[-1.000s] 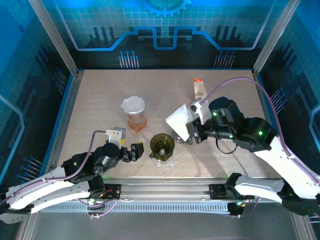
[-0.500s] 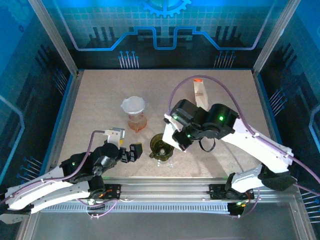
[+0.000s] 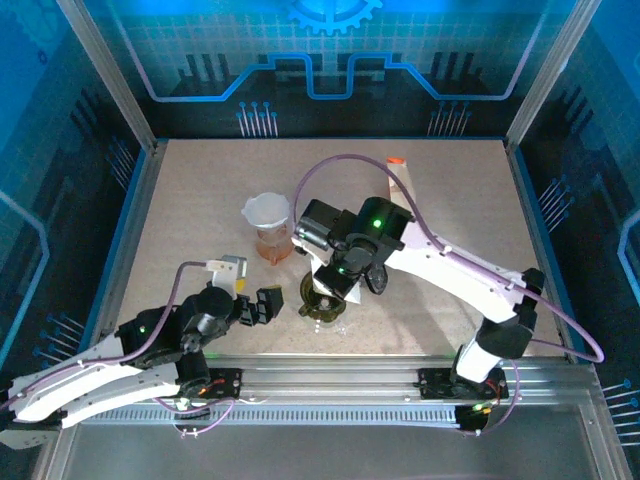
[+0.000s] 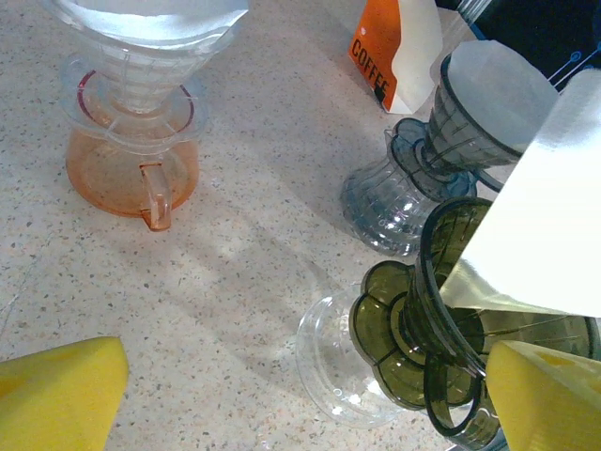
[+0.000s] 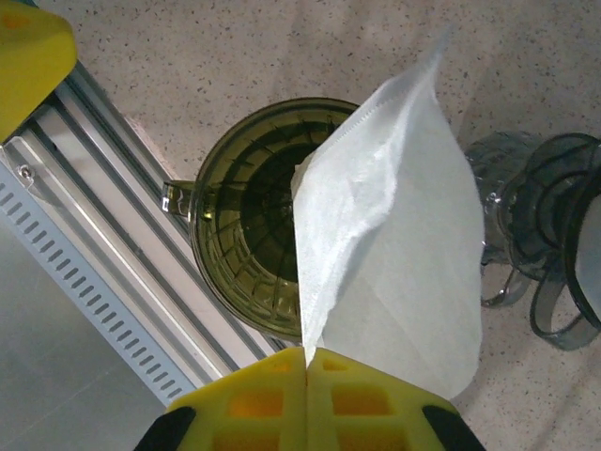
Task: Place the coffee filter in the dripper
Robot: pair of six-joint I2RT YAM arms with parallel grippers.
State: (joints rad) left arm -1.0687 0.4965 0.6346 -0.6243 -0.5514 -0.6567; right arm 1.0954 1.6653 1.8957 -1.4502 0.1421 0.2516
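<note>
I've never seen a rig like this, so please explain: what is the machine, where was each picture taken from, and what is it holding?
This is a robot: a left arm and a right arm bolted at the near edge of the table, each ending in a two-finger gripper. The wide picture looks down from above; the other two come from cameras on the wrists. On the table stand a green dripper, an orange dripper with a paper filter in it, a grey-blue dripper and a coffee bag. The right gripper is pinched shut on a white coffee filter, held over the green dripper. The left gripper is open, holding nothing.
</note>
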